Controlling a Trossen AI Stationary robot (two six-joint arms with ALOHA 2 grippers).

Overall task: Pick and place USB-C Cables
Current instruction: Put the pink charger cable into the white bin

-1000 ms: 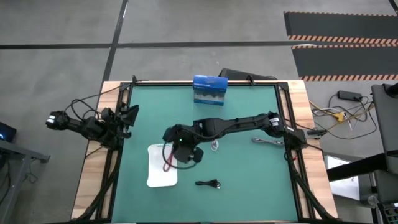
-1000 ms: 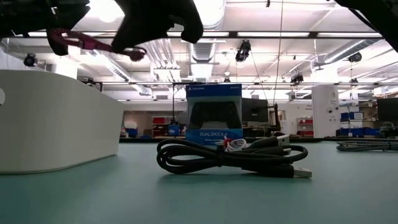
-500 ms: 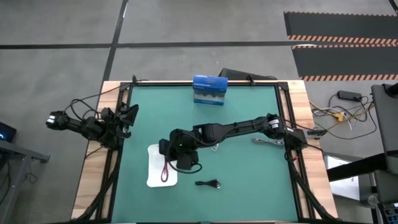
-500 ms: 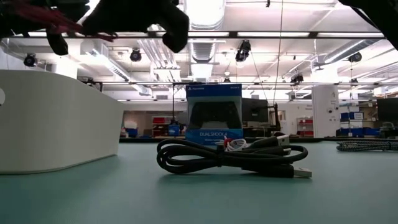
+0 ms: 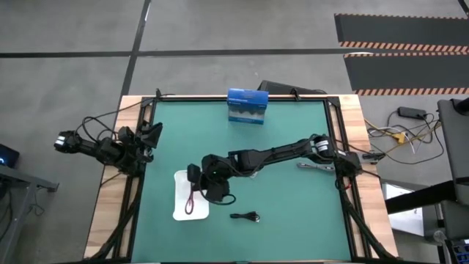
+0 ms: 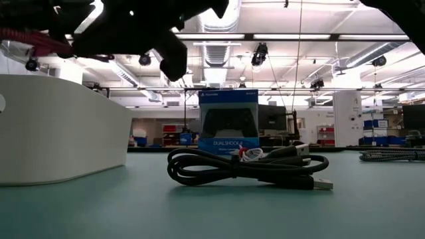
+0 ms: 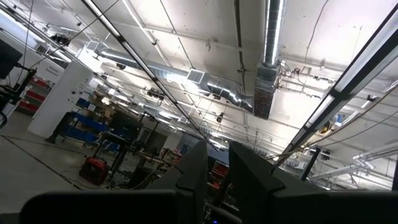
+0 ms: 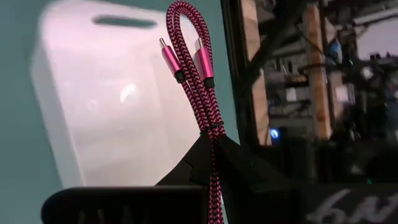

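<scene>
Pink-red cable (image 8: 202, 87) hung pinched in the right end effector (image 5: 196, 192), whose arm stretched from the frame's right across the green worktop (image 5: 293, 205) to hover over the white tray (image 5: 179, 209). Left end effector (image 5: 150, 136) waited at left edge, fingers slightly apart.

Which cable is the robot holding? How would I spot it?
Find the white tray near the green table's left side. Above it the right gripper pinches a folded pink-red cable. It is braided and bright with metal plugs, unlike the black cable lying on the mat.
</scene>
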